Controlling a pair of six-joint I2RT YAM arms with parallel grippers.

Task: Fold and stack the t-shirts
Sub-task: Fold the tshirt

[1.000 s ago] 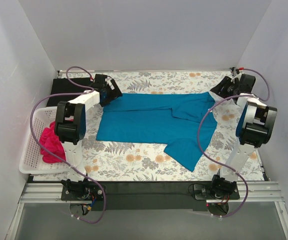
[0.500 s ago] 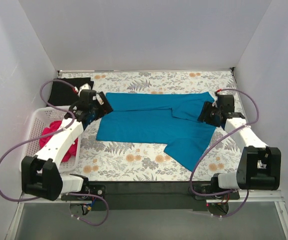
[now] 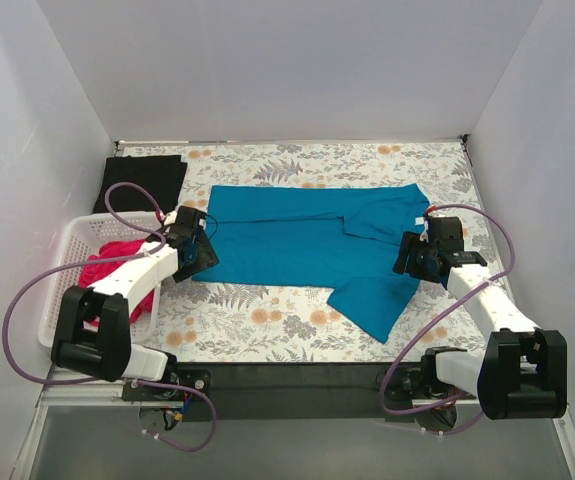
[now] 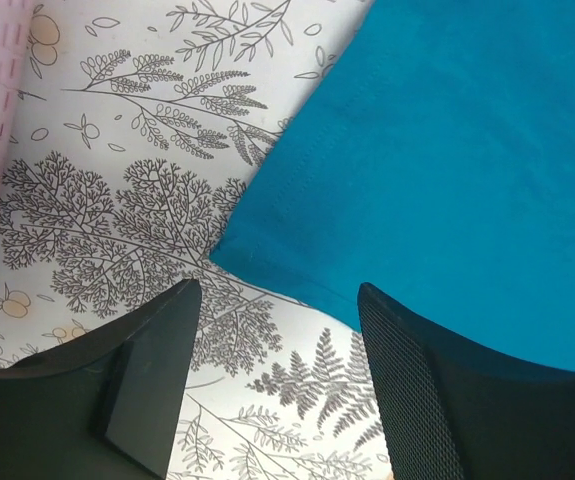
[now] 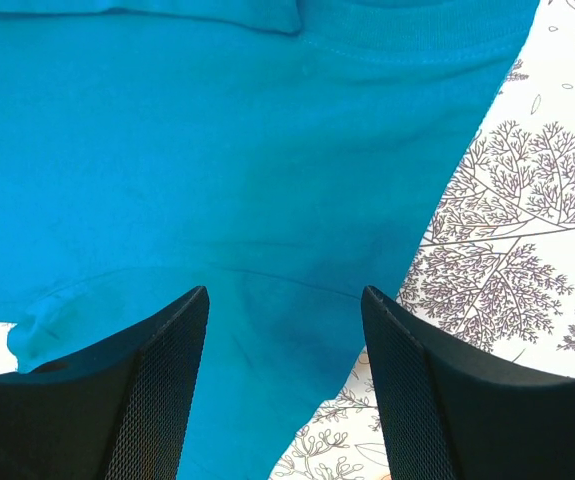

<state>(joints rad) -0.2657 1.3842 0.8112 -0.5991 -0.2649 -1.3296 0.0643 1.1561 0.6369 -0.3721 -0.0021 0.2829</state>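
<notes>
Flanking the teal-blue t-shirt (image 3: 307, 240), left gripper (image 4: 275, 292) and right gripper (image 5: 285, 295) both gape empty. Likely poised to pinch its edges for folding.

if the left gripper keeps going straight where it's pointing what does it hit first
Probably the corner of the teal t-shirt, flat on the floral table covering; the open left gripper frames it.

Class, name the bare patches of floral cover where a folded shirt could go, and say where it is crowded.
Free: the near strip of floral cover between the teal shirt and the front edge, and a narrower strip behind it along the far edge. Crowded: the left, with basket, pink shirt and black shirt.
</notes>
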